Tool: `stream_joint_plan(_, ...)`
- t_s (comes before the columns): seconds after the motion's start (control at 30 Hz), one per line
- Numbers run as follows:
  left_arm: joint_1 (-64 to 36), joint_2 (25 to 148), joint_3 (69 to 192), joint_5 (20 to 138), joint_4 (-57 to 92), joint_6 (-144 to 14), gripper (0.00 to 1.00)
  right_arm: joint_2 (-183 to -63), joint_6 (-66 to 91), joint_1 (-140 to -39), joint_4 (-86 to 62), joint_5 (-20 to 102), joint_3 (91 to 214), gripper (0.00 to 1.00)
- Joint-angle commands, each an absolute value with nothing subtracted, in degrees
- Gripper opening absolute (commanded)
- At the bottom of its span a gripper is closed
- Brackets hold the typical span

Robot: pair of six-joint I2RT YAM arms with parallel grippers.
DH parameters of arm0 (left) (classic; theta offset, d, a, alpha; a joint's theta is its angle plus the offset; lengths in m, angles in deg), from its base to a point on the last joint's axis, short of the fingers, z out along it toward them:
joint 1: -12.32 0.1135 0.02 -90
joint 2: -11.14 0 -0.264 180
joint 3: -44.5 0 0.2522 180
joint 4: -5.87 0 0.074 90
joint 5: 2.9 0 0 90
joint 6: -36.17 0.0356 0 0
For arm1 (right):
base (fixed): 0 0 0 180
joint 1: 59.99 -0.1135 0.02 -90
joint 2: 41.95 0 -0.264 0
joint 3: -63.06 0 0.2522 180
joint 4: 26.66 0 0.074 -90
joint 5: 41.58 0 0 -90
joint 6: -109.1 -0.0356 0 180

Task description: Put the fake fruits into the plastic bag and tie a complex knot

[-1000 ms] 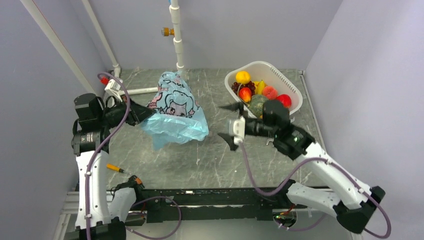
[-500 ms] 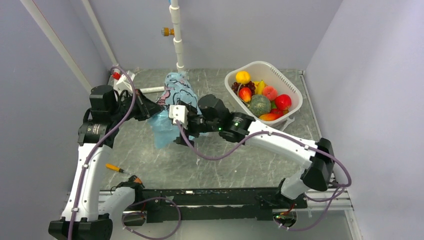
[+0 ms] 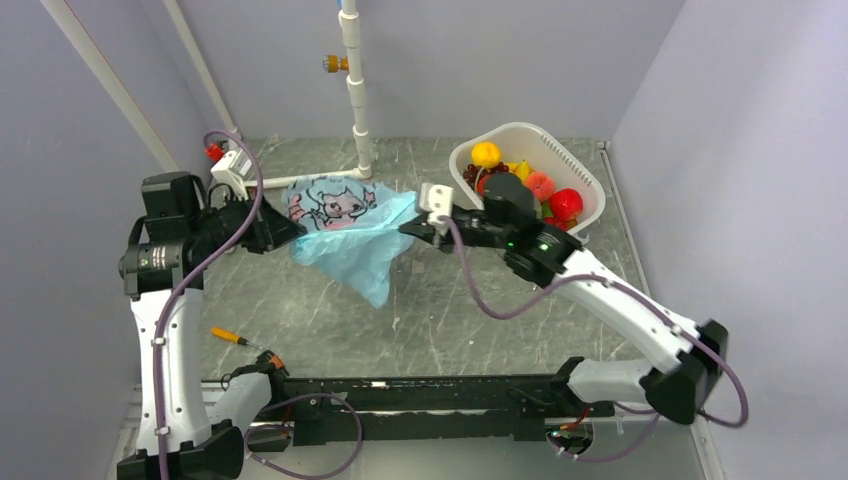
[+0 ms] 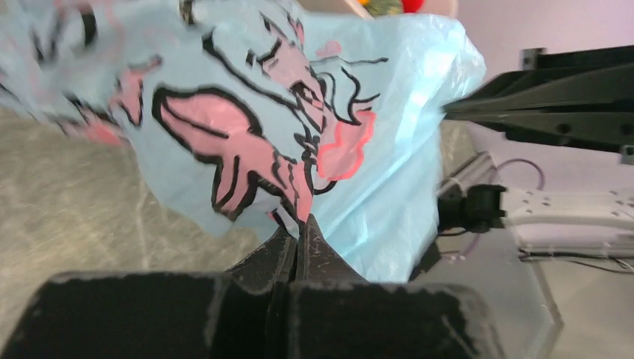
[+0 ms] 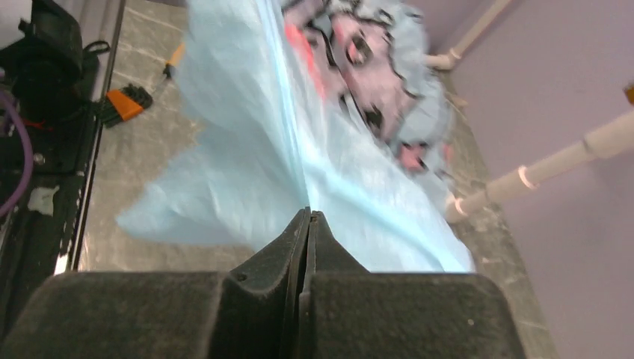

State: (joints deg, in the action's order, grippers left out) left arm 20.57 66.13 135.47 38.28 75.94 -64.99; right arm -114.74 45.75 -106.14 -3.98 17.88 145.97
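Observation:
The light-blue plastic bag (image 3: pixel 350 228) with a pink and black cartoon print hangs stretched above the table between both grippers. My left gripper (image 3: pixel 285 232) is shut on the bag's left edge; in the left wrist view its tips (image 4: pixel 299 221) pinch the film of the bag (image 4: pixel 314 97). My right gripper (image 3: pixel 405 228) is shut on the bag's right edge, and the right wrist view shows its tips (image 5: pixel 308 214) clamped on a fold of the bag (image 5: pixel 247 149). The fake fruits (image 3: pixel 540 186) lie in the white basket (image 3: pixel 545 137) behind the right arm. No knot shows.
A white pipe (image 3: pixel 358 90) stands upright at the back wall behind the bag. An orange-handled tool (image 3: pixel 233 338) lies on the table near the left arm's base. The arm rail (image 3: pixel 420 395) runs along the near edge.
The right arm swung left to the bag, shut its open jaws on the bag's right edge and drew it right. The bag went from bunched to spread between both grippers.

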Motion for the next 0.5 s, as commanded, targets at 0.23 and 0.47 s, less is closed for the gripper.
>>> stream_joint_plan(0.23, 19.17, 65.3, 132.18, 43.29, 71.56, -78.22, 0.0, -117.42, 45.81, -112.2, 4.64, 20.53, 155.89, 1.0)
stream_joint_plan(0.47, 15.76, 66.05, 130.74, 47.27, 69.59, -88.65, 0.0, -127.8, 47.32, -123.22, -1.58, 33.37, 161.05, 1.0)
